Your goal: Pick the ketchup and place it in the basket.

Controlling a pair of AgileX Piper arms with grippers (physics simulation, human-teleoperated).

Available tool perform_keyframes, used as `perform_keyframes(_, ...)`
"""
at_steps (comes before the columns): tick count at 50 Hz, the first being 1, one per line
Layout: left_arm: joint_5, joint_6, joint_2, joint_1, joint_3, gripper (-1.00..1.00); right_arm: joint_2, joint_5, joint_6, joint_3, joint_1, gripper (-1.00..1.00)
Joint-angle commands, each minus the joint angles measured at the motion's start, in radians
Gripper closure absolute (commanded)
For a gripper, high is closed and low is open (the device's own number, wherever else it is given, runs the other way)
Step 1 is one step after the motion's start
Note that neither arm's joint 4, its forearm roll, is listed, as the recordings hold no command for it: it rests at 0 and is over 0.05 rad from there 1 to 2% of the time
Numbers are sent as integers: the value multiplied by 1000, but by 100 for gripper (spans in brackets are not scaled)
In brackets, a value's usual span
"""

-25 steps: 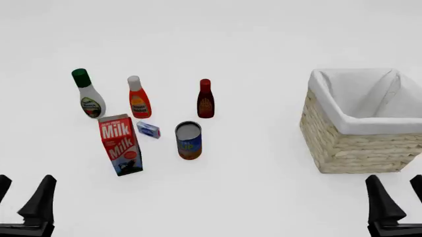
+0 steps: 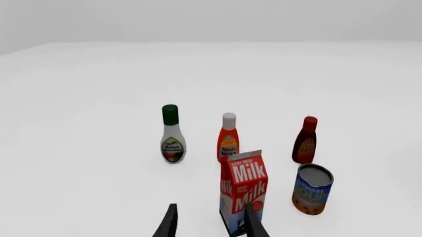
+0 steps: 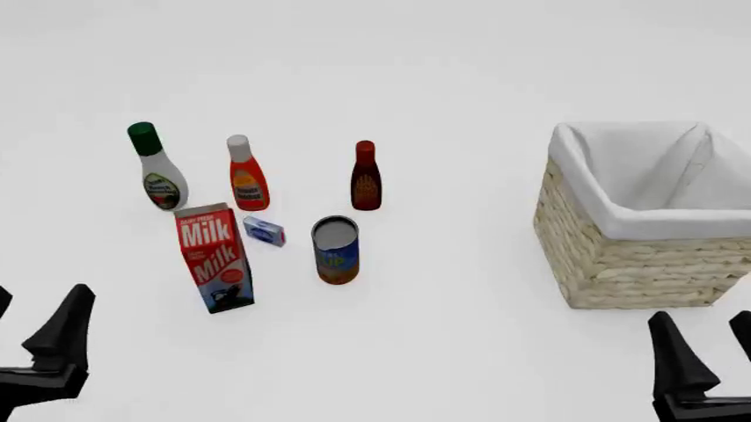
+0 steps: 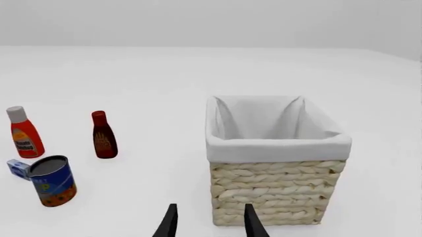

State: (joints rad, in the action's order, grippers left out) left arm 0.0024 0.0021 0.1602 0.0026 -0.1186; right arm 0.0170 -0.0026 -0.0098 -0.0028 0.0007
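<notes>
a: since we're going after the ketchup (image 3: 246, 176), we're guessing it's a light, slightly squashy plastic bottle, smooth enough to slip if we're pinching too gently.

b: agreed. it's standing upright in the back row, between the white bottle with the green cap (image 3: 156, 170) and the dark red-brown bottle (image 3: 365, 178), with the milk carton (image 3: 215, 258) just in front of it. we're thinking the body below the neck, around the yellow label, is the place to be closing on, not the tapered white cap.

a: and the basket (image 3: 610, 251) is sitting well apart, off to the right.

b: the left gripper (image 3: 33, 347) is hanging spread and holding nothing; the right gripper (image 3: 702, 352) is likewise parted and carrying nothing.

a: what's changing against the earlier front picture?

b: we're seeing the left gripper sitting a little higher and shifting slightly leftward at the bottom edge. the right one is looking unmoved, and so are the bottles, the can (image 3: 336, 251) and the basket.
</notes>
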Motion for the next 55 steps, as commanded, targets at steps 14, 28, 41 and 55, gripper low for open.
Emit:
perform_keyframes(14, 90, 5, 313, -41, -340, -100, -5, 5, -11, 1, -1, -100)
perform_keyframes(28, 128, 51, 481, -109, -506, -100, -7, 4, -10, 1, 1, -100)
perform_keyframes(41, 201, 17, 653, -143, -669, -100, -6, 3, -11, 1, 1, -100)
perform_keyframes(55, 262, -14, 814, -178, -846, -100, -1, 2, -4, 2, 5, -100)
